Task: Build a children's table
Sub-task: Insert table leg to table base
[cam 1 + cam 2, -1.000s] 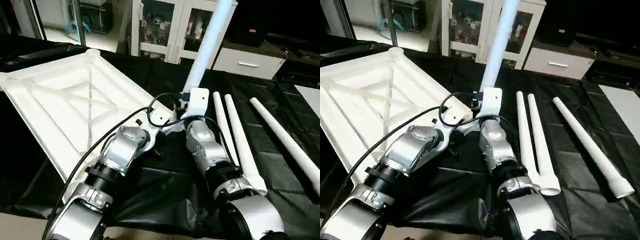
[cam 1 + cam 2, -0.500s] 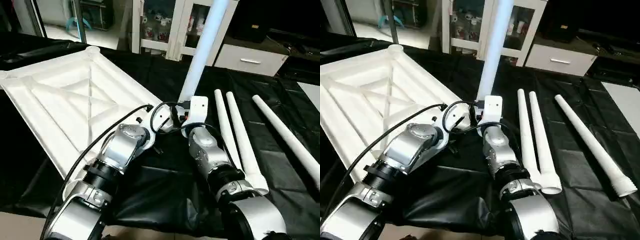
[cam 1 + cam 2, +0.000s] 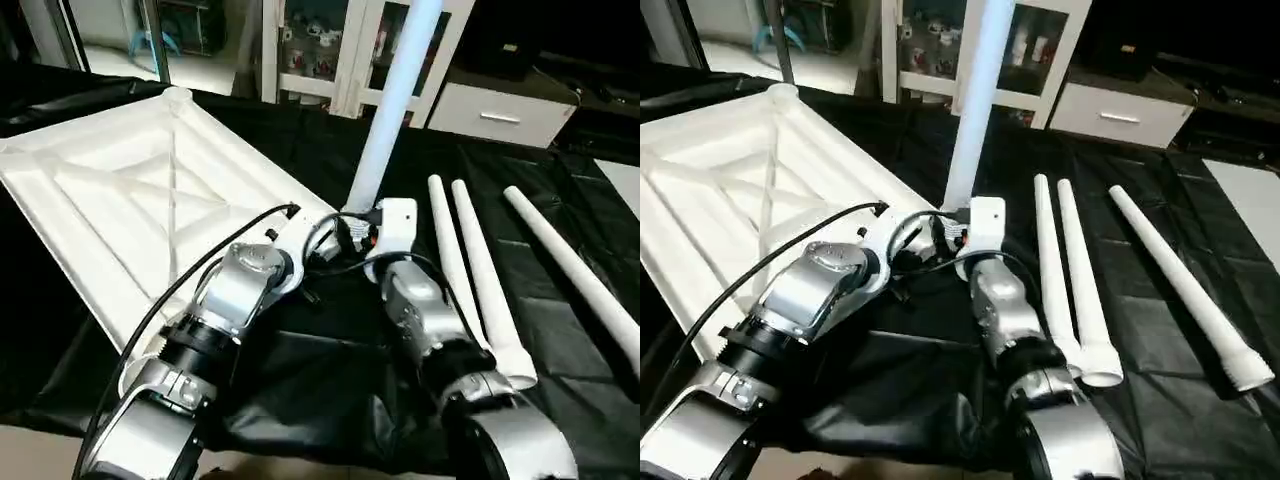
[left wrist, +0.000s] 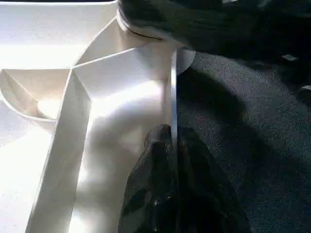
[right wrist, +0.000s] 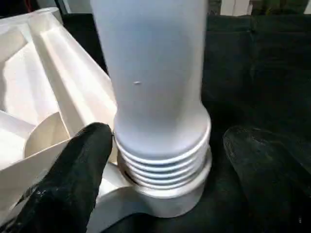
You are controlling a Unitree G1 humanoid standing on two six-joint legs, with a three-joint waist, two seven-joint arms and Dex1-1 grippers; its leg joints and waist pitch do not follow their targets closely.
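The tabletop (image 3: 130, 200) lay underside up on black cloth (image 3: 330, 350), and one leg (image 3: 385, 120) stood nearly upright in the near corner socket (image 5: 160, 194), leaning a little away from the robot. In the right wrist view several thread rings still showed above the socket rim, so the leg seemed only partly screwed in. The right gripper (image 5: 165, 160) was released, its fingers (image 5: 73, 174) standing apart on either side of the leg's base, the one nearer the tabletop at most just touching it. The left gripper (image 4: 172, 160) was clenched on the tabletop's thin rim beside that corner. The main risk was the lean: with nothing holding the leg and few threads engaged, it could tip out of the socket or, if turned while tilted, cross-thread and jam. A regrasp low on the threads rather than on the smooth tube might slip. If the left gripper's pinch on the rim gave way, the tabletop could swing on the slick cloth as the leg was twisted. Three more legs (image 3: 470, 270) lay to the right, well apart from the work.
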